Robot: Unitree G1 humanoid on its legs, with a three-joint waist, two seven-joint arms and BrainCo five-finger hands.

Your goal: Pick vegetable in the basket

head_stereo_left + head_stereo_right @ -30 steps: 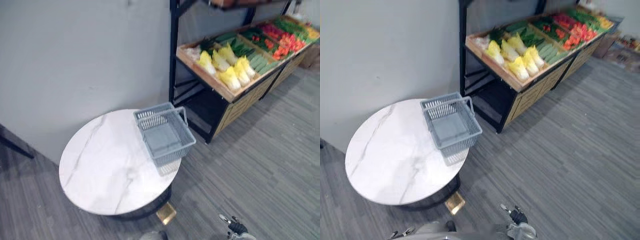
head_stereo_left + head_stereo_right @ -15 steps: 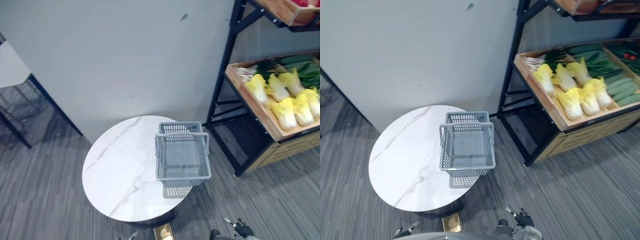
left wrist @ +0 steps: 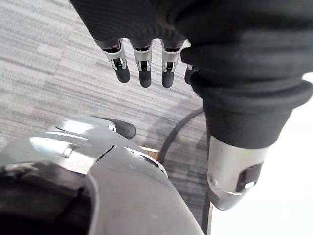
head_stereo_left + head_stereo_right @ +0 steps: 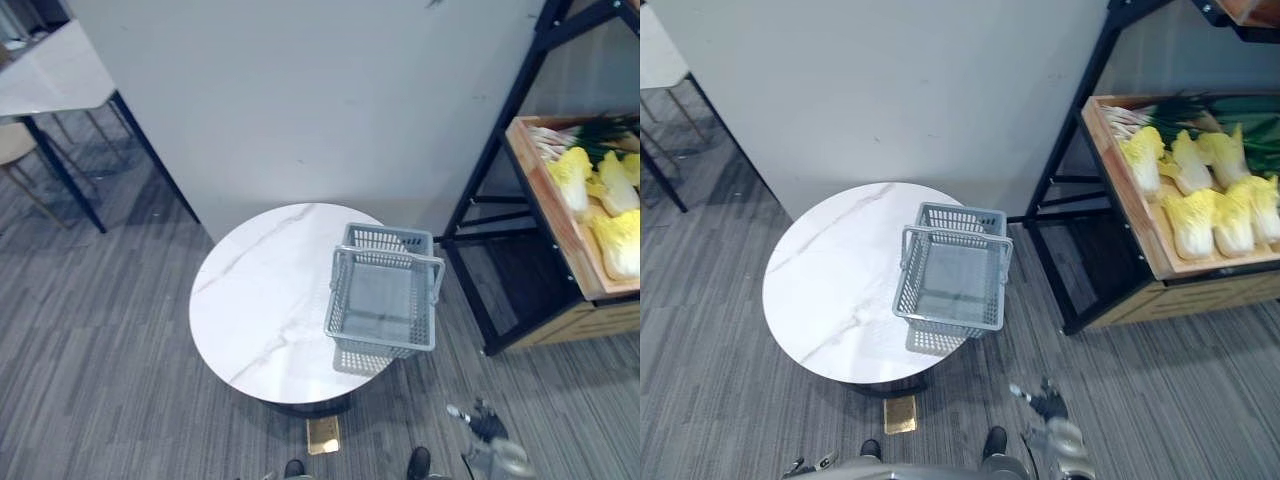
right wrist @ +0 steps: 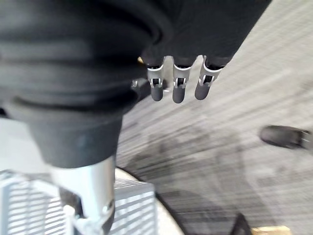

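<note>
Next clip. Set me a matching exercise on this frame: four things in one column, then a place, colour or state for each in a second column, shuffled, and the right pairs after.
Things
1. basket
2. cabbages
3. table
4. right hand

Descriptions
A. yellow, lying in the wooden tray
B. open, fingers straight, hanging over the carpet
C. grey and empty, standing on the table's side nearest the wooden tray
D. round, with a white marbled top

Pairs: 1-C, 2-A, 3-D, 4-B
</note>
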